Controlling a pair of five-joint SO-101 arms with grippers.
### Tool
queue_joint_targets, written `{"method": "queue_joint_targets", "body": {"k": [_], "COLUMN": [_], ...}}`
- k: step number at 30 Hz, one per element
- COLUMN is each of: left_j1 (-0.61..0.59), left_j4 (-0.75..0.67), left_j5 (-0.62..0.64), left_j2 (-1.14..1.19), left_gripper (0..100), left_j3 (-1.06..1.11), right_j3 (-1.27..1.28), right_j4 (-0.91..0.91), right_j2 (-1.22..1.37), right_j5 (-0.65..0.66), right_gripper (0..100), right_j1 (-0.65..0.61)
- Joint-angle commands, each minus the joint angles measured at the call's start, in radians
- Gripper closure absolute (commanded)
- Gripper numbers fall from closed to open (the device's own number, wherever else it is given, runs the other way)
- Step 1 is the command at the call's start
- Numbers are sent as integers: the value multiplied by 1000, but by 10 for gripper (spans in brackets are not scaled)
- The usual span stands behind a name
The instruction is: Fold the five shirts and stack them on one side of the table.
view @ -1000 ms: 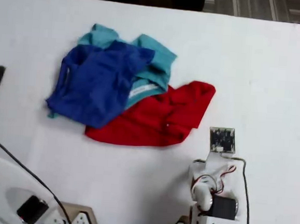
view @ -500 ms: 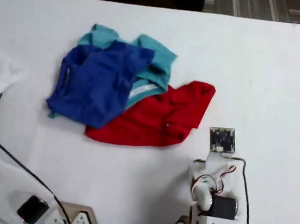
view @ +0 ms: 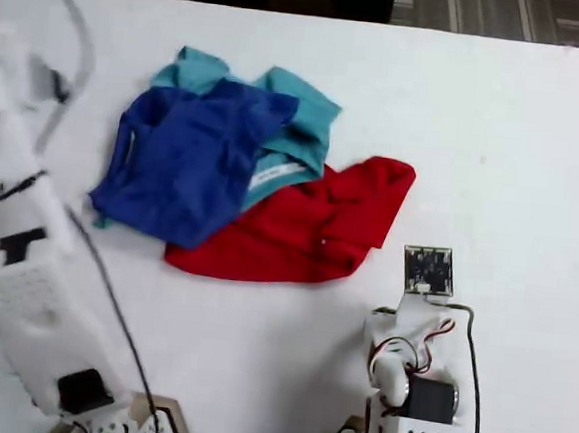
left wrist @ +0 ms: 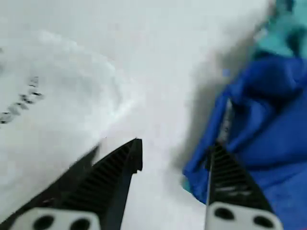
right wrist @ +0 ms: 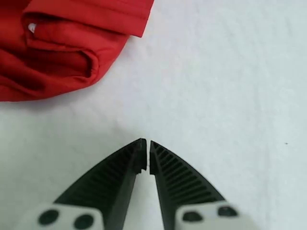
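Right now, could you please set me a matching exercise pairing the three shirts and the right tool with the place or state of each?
Things:
1. blue shirt
2. teal shirt
3. red shirt
4. right tool

Places or states:
A. shut, holding nothing
B. peeks out from under another shirt at the pile's far side
C. lies on top of the pile
D. spreads out at the pile's near side

Pairs: 1-C, 2-B, 3-D, 4-A
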Motion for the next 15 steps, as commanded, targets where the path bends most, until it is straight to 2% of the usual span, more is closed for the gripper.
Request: {"method": "queue_joint_targets", "body": {"k": [1,6,15], "left_j1": [183,341,445], "left_j4": [-49,-199,-382], "left_j5": [9,9,9], "left_j2": [-51,-51,-49], "left_gripper": [772,771,770], "left_j3": [252,464,545], "right_j3": [8,8,8], "right_j4": [5,5,5], "right_j2": [-13,-13,-13], "right_j5": [-3,-3,-3], "right_gripper": [979,979,979], "right_j1": [-5,-5,-5]}}
